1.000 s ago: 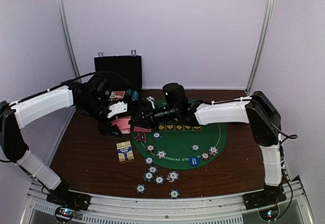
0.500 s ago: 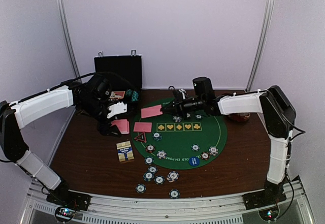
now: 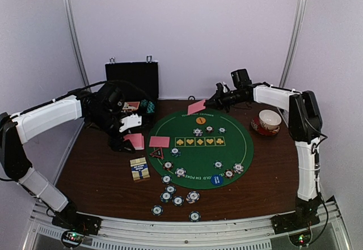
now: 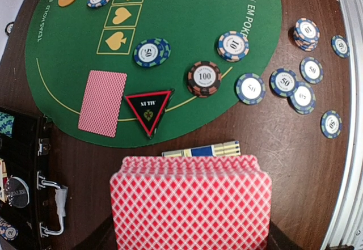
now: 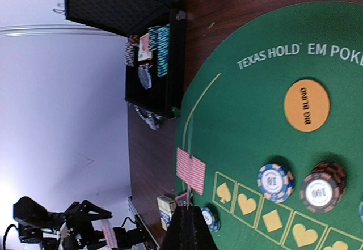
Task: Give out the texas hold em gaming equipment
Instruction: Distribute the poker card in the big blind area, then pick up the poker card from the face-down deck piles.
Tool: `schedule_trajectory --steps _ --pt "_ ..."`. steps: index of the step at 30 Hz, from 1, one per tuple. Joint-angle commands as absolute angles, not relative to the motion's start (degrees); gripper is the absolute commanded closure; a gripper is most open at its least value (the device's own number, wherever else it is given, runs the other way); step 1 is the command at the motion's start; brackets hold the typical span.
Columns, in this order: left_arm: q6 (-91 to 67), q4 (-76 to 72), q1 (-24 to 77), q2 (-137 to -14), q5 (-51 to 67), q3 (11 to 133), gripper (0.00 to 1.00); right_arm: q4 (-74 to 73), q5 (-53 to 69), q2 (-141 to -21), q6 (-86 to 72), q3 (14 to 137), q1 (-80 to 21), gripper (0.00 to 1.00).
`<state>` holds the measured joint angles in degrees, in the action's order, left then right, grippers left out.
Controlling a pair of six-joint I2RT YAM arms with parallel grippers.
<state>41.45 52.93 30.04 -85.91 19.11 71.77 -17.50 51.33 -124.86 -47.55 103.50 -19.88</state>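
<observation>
On the table (image 3: 96, 173), a green mat (image 3: 195, 156) carries most of the set. The left hand (image 3: 128, 135) is clenched on the deck (image 4: 190, 204) just off the mat's left edge. The right hand (image 3: 210, 103) pinches the held card (image 3: 197, 107) above the mat's far rim. Let go from there, tilted as it is, that card may flutter off the mat or flip face up. Counted: one dealt card (image 3: 159, 142) lying face down, one triangle (image 4: 148, 109), one orange disc (image 5: 306, 105), one blue disc (image 3: 216, 179), and roughly sixteen chips (image 4: 204, 79).

Matt felt mat (image 3: 198, 153), wooden table (image 3: 96, 170), paper cards (image 4: 190, 204)
</observation>
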Motion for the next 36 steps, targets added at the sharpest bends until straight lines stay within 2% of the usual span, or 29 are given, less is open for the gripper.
schedule_trajectory --steps 1,14,16,19,21,23,27,30,36 --pt "41.22 53.17 29.97 -85.89 20.32 74.1 0.67 -27.85 47.54 -131.93 -41.11 110.46 -18.37 1.0" --pt "41.16 53.61 29.97 -85.93 21.29 74.09 0.68 -32.14 45.96 -142.59 -40.88 123.02 -17.9 1.0" --pt "41.12 53.74 29.97 -86.02 21.5 74.09 0.68 -34.86 44.3 -142.82 -39.08 124.78 -17.85 0.91" --pt "41.04 53.79 29.97 -85.82 21.65 74.17 0.68 -37.11 41.44 -141.08 -36.68 125.04 -17.89 0.69" --pt "40.96 53.78 29.97 -85.65 21.7 74.18 0.68 -37.75 39.49 -138.94 -35.08 124.35 -18.0 0.58" --pt "40.88 53.86 29.97 -85.46 21.72 74.18 0.68 -38.15 38.13 -136.63 -33.78 123.3 -18.09 0.4" --pt "40.66 53.88 29.97 -85.47 21.6 74.25 0.68 -38.75 36.24 -130.45 -29.94 119.88 -19.29 0.22" --pt "40.42 53.89 29.97 -85.5 21.28 74.26 0.68 -39.81 36.36 -125.77 -27.61 116.99 -21.29 0.12" --pt "39.53 53.84 29.97 -86.16 20.16 75.01 0.71 -28.39 39.58 -115.29 -34.37 100.52 -29.86 0.1"
